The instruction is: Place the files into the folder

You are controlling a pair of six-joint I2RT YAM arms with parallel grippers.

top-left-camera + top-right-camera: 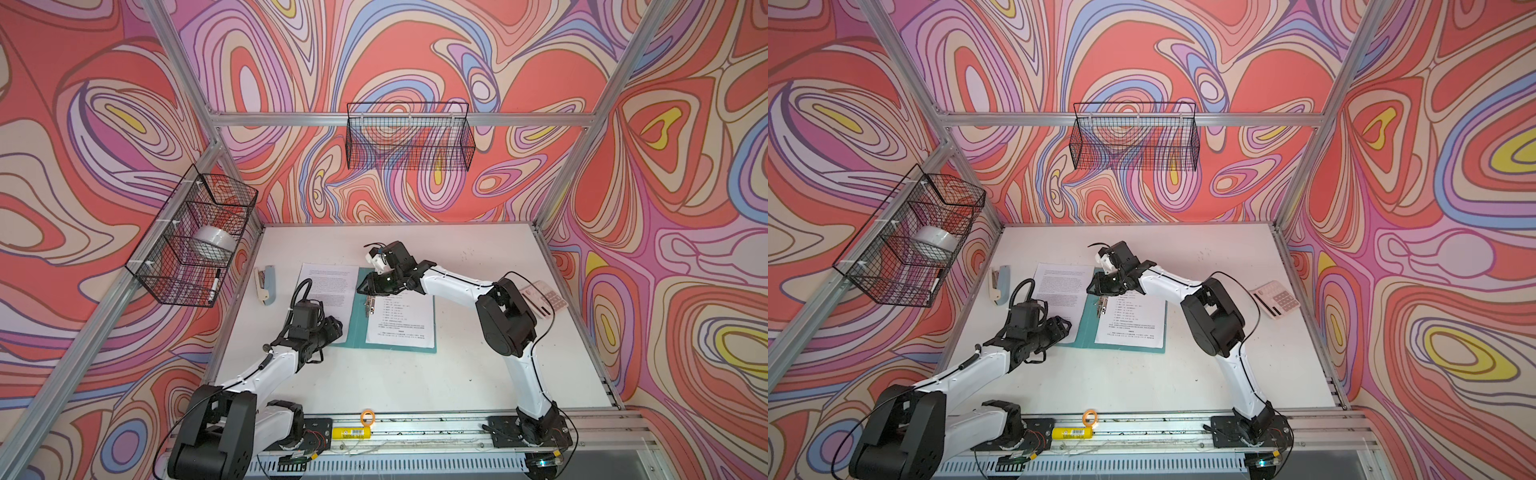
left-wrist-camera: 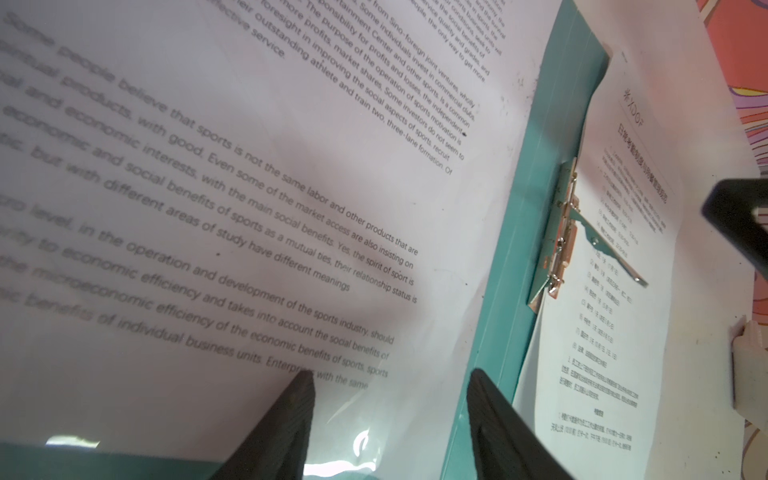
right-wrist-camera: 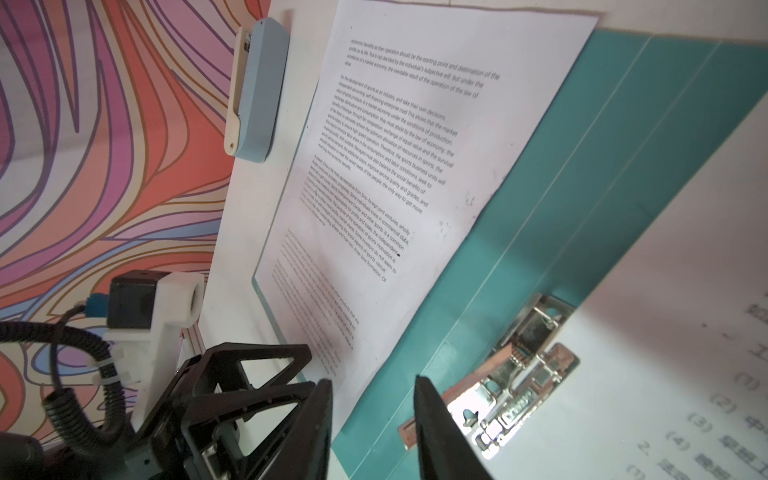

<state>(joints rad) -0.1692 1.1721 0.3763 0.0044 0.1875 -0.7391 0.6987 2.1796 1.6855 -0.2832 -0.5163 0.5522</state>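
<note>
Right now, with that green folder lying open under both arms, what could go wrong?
1. The dense-text sheet lies skewed on one cover of the teal folder, not under the metal clip; closing now might crease it or let it slip out.
2. The left gripper, open, sits low over that thin sheet; it may wrinkle rather than lift it.
3. The right gripper, open beside the clip, could snag it and shift the folder.

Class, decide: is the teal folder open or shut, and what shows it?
Open. The folder lies spread flat, its inner metal clip exposed; the dense-text sheet covers one half, the headed sheet the other.
</note>
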